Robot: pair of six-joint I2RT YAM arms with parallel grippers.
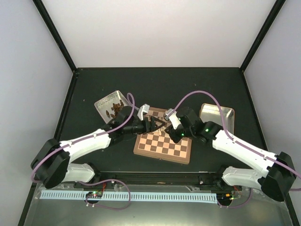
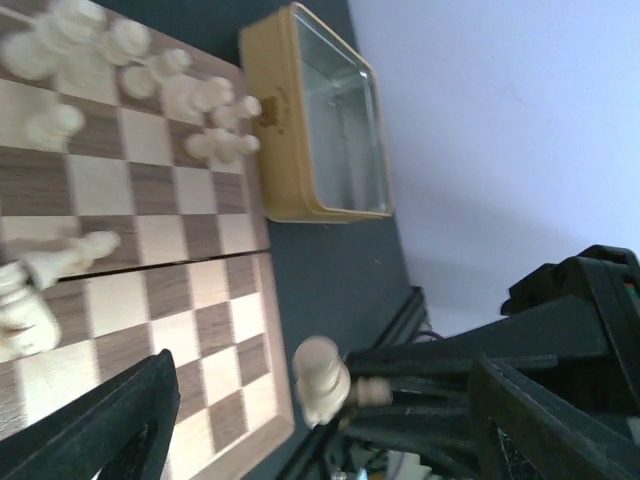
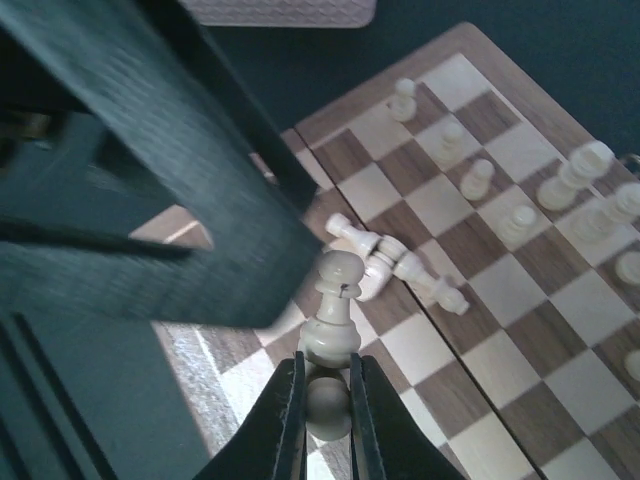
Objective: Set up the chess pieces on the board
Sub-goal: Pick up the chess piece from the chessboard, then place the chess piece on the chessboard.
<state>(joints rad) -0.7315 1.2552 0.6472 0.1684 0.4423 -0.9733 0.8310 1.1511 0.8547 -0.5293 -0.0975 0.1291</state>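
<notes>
The board [image 1: 162, 143] lies at mid-table between both arms. My right gripper [image 3: 327, 365] is shut on a cream chess piece [image 3: 335, 305], its fingers pinching the low end while the head points away from them. The left wrist view shows the same chess piece [image 2: 320, 380] hanging past the board's [image 2: 130, 220] corner, between the spread fingers [image 2: 110, 430] of my left gripper [image 2: 325, 400], which is open and apart from it. Standing chess pieces [image 3: 480, 178] fill the far rows, and fallen ones [image 3: 395, 265] lie mid-board. The two grippers, left [image 1: 154, 126] and right [image 1: 168, 126], meet over the board's middle.
A metal tin [image 1: 110, 106] holding several dark pieces sits left of the board. An empty tin [image 1: 217, 115] sits to its right, seen gold-sided in the left wrist view [image 2: 320, 130]. My left gripper's dark finger [image 3: 200, 200] fills the upper left of the right wrist view.
</notes>
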